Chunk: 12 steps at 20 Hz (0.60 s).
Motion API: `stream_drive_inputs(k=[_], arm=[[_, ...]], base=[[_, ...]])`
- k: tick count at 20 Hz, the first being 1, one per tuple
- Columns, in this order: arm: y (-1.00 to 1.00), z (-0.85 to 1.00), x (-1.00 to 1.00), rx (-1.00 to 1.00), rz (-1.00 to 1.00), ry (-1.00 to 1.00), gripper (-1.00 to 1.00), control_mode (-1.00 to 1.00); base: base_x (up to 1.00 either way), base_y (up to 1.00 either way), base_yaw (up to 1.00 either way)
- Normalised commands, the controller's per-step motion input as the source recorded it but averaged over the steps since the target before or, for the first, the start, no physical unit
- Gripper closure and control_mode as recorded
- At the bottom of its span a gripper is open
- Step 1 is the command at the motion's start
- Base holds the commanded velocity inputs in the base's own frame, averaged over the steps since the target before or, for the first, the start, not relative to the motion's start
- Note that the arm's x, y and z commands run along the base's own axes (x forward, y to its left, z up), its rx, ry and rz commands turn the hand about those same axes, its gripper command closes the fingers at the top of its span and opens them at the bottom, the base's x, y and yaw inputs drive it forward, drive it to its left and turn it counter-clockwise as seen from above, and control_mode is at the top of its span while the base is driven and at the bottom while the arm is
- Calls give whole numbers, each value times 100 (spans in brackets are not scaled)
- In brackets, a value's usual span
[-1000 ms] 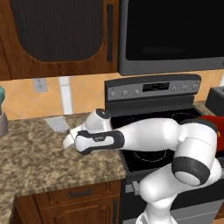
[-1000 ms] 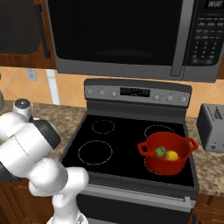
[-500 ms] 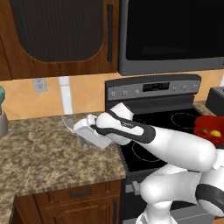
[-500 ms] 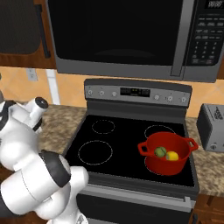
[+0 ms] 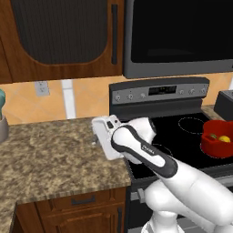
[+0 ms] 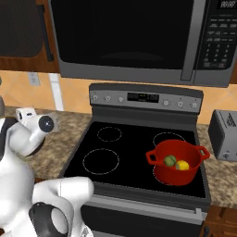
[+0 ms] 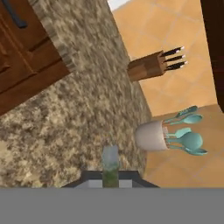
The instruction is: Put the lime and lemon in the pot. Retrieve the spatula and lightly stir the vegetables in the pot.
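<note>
Arm folded left over the granite counter (image 5: 45, 154), hand (image 5: 101, 136) sideways, grip state unclear.

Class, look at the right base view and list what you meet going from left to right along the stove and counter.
Robot arm → stove → red pot holding lime then lemon → toaster.

We see a bright red pot (image 6: 179, 162) holding a green lime (image 6: 170, 160) and yellow lemon (image 6: 182, 165), speckled brown granite counter (image 5: 45, 154), black stovetop (image 6: 125, 155), and teal utensils (image 7: 186, 133) in a pale holder (image 7: 151, 136).
</note>
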Motion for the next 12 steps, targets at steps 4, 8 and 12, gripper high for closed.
stream_drive_inputs(k=[4, 8, 12], arm=[[-52, 24, -17, 31, -73, 24, 100, -100], [-70, 71, -9, 35, -66, 18, 100, -100], [-76, 85, -16, 41, -55, 16, 100, -100]], base=[[0, 0, 0], [0, 0, 0], [0, 0, 0]])
